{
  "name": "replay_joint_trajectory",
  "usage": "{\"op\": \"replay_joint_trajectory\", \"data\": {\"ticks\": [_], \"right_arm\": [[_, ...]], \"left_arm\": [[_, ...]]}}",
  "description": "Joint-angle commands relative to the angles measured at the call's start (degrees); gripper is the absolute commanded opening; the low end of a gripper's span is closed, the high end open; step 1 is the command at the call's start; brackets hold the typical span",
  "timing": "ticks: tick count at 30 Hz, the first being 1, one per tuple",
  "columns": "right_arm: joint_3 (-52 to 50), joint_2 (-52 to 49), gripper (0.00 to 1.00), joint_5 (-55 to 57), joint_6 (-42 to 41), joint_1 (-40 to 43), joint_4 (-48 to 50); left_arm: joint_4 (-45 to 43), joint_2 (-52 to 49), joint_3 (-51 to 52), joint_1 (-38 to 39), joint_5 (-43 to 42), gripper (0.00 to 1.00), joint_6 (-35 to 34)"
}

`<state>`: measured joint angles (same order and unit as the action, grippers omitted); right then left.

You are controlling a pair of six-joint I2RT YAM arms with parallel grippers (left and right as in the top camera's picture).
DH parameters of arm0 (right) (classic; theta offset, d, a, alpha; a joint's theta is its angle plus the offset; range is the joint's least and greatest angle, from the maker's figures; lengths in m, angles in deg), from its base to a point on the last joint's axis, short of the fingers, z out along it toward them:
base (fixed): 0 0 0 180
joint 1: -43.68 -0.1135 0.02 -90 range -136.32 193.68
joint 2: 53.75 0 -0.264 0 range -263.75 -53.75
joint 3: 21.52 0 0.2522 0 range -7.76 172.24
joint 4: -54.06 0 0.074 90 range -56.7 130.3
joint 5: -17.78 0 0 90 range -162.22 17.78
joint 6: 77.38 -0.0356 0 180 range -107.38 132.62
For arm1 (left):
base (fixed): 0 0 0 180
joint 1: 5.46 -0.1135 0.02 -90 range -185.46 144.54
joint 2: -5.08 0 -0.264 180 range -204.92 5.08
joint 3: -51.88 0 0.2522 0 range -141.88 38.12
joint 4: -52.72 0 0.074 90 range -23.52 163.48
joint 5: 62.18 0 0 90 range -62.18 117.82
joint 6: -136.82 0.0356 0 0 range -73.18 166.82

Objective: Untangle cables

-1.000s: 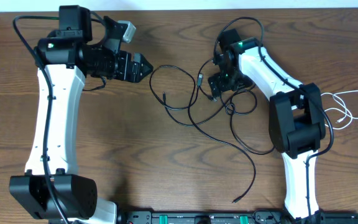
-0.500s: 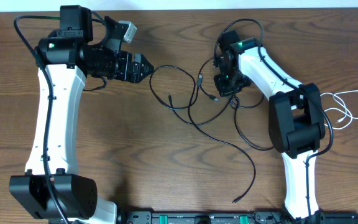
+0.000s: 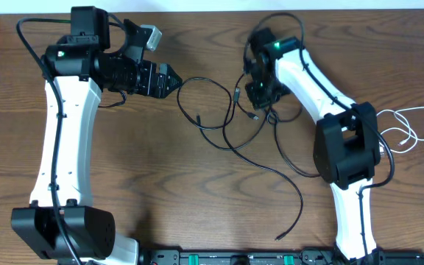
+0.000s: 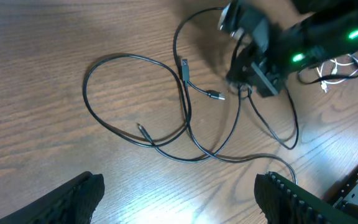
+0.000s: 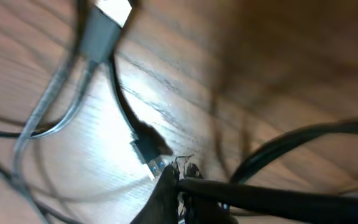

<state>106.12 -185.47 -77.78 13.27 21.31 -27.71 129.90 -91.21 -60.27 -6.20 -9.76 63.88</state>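
- Left gripper (image 3: 169,79): jaws spread wide, gripping nothing, poised over the table (image 3: 160,184) just left of the black cables (image 3: 237,94).
- Right gripper (image 3: 260,101): jaws closed tight, pinching one black strand at the tangle's upper right.
- White cable (image 3: 418,121): lies apart, far right, partly hidden behind the right arm.
- Right wrist view: blurred, with the fingertips (image 5: 173,186) barely distinguishable.

A robotics lab bench: wood-grain table (image 3: 160,184) carrying two white-and-black robot arms (image 3: 65,140).
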Motion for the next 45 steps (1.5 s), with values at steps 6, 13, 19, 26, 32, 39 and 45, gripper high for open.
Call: {"op": "replay_joint_trajectory", "data": {"ticks": [6,13,19,26,32,39,45], "right_arm": [[14.5,4.0,0.01,5.2,1.9,0.1,-8.4],[28.0,4.0,0.01,6.5,2.2,-0.1,-16.1],[38.4,4.8,0.01,6.3,1.9,-0.2,-20.7],[43.1,9.0,0.01,1.0,1.8,-0.3,-22.5],[43.1,14.4,0.01,-5.7,5.6,-1.6,-23.0],[43.1,20.9,0.01,-13.6,7.9,-2.5,-22.8],[43.1,24.9,0.01,-19.8,10.4,-2.5,-22.6]], "left_arm": [[0.3,-0.3,-0.2,0.0,-0.6,0.83,1.4],[0.3,-0.3,-0.2,0.0,-0.6,0.83,1.4],[0.4,-0.3,-0.2,0.0,-0.6,0.83,1.4],[0.4,-0.3,-0.2,1.1,-0.8,0.86,1.4],[2.4,-0.3,-0.2,4.4,-6.2,0.88,7.8],[3.9,-0.3,-0.2,4.7,-16.9,0.88,12.8],[5.2,-0.3,-0.2,4.7,-20.7,0.89,15.4]]}}
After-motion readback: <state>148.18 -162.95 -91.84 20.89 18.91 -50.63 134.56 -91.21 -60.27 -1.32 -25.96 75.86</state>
